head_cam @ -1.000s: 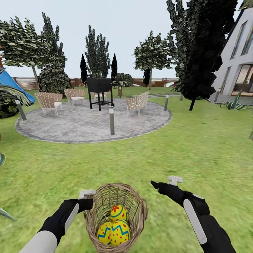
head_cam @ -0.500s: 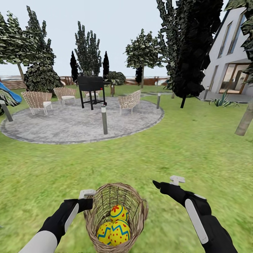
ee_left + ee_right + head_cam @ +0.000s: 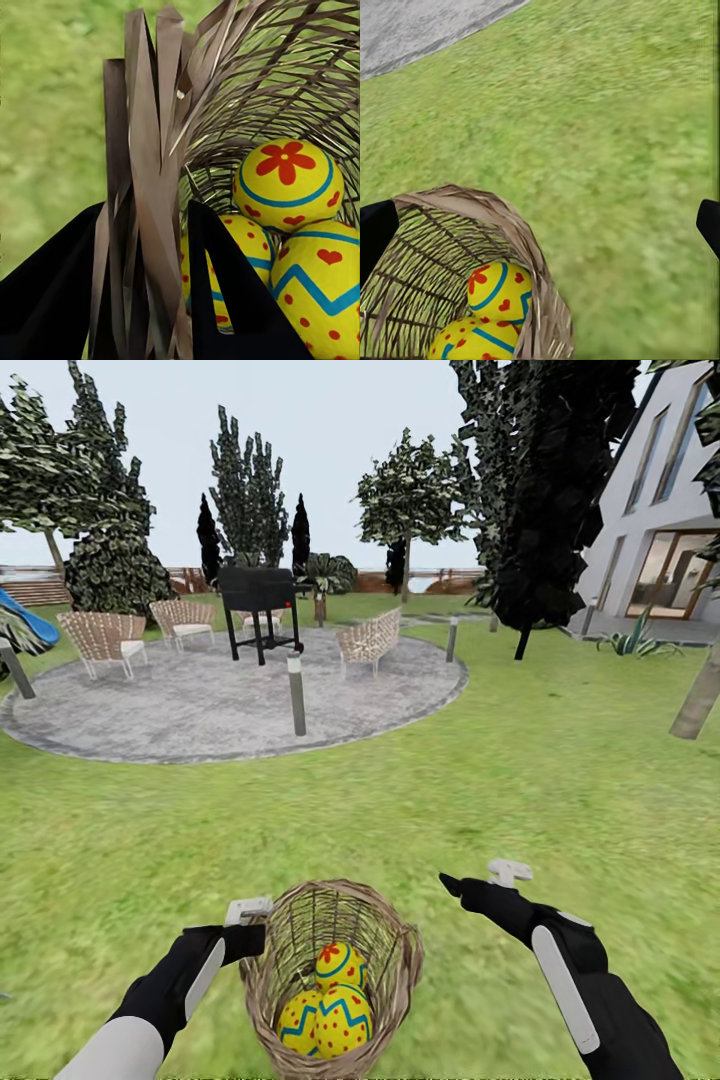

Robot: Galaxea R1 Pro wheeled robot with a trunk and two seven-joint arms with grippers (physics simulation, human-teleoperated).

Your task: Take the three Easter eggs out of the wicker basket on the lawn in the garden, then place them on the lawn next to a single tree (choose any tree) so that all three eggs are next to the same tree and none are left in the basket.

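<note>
Transport first: your left gripper is clamped on the rim of the round brown wicker basket, three yellow dotted eggs inside. The right gripper, spread empty beside it (just clear), should wait until you reach the pale-trunked tree

Lowest egg half hidden behind basket wall.

The wicker basket is upright at 6 o'clock in the head view, above the mottled green lawn, its brown open weave topped by a thick braided rim. Inside it the three Easter eggs touch one another, yellow with red marks and blue bands. A pale tree trunk leans at 3 o'clock.
</note>
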